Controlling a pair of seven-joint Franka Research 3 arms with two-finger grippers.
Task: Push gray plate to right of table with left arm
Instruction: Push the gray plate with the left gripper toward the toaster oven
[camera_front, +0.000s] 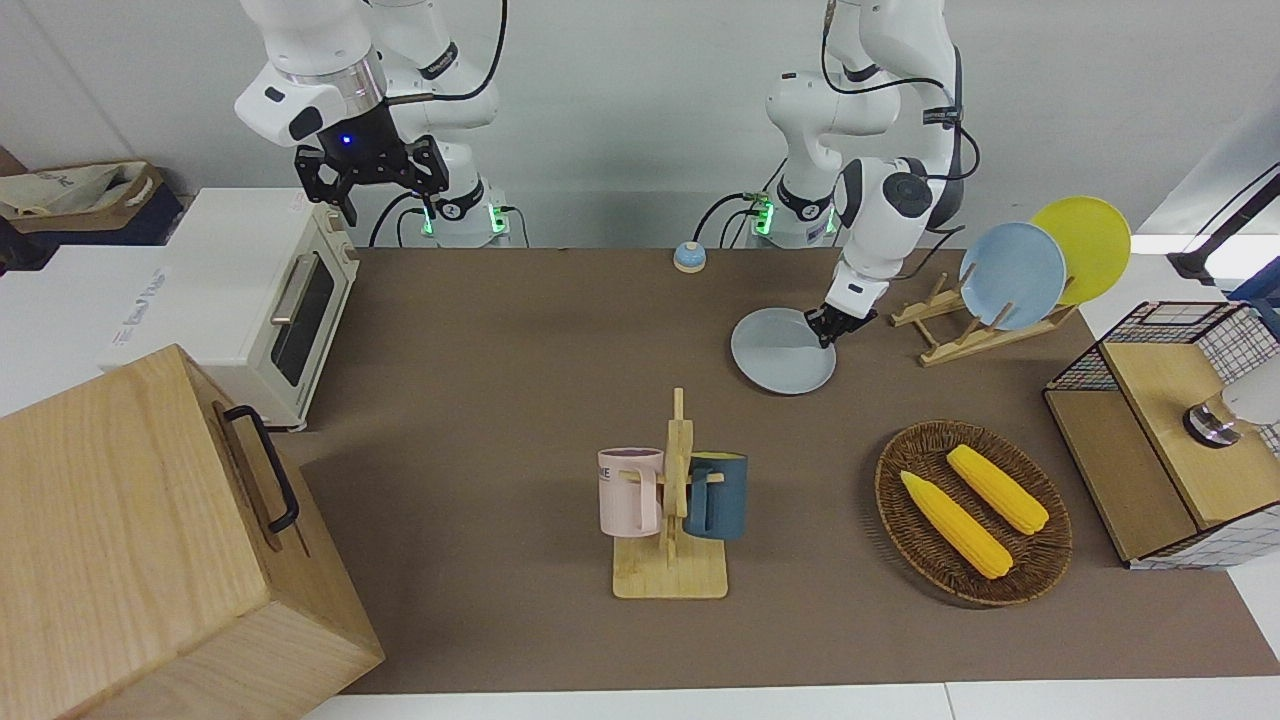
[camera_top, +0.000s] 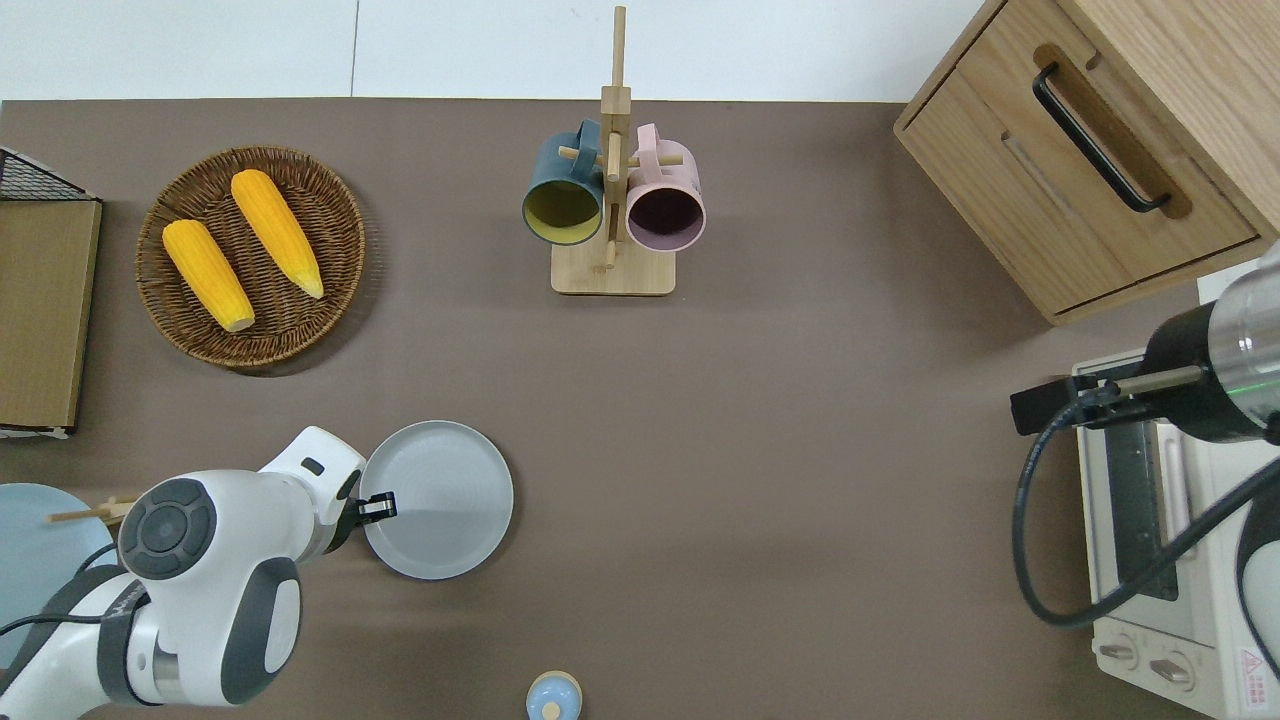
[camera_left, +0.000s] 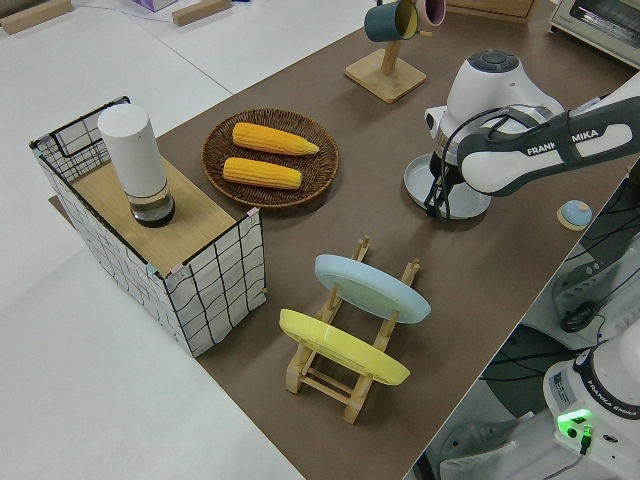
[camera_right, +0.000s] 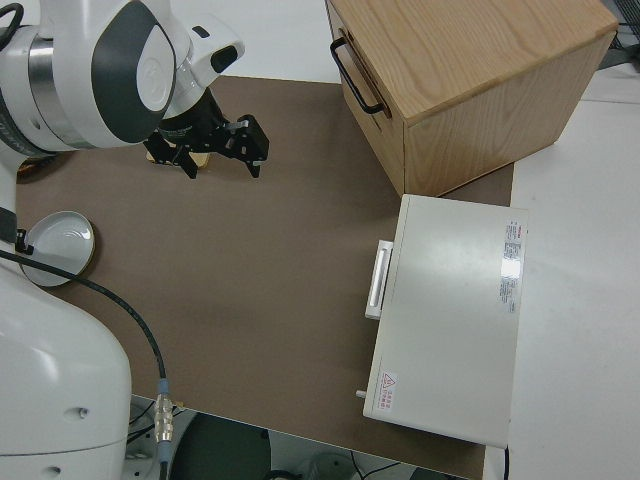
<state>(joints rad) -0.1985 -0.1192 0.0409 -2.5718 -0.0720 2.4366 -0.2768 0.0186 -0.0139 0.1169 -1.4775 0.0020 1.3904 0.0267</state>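
The gray plate (camera_top: 445, 495) lies flat on the brown table (camera_top: 760, 470), nearer to the robots than the mug rack and toward the left arm's end. My left gripper (camera_top: 378, 507) is down at the plate's rim on the side facing the left arm's end, touching it (camera_front: 828, 338), fingers shut on the rim. In the left side view the plate (camera_left: 462, 200) shows partly under the left arm's wrist. The right gripper (camera_front: 390, 205) is parked and open (camera_right: 220, 160).
A mug rack (camera_front: 672, 500) with two mugs stands mid-table. A wicker basket (camera_front: 1040, 560) of corn, a plate rack (camera_front: 950, 335) with light-blue and yellow plates, and a wire-grid box (camera_front: 1170, 440) fill the left arm's end. A toaster oven (camera_front: 280, 300) and wooden cabinet (camera_front: 150, 540) stand at the right arm's end. A small blue bell (camera_front: 689, 257) sits near the robots.
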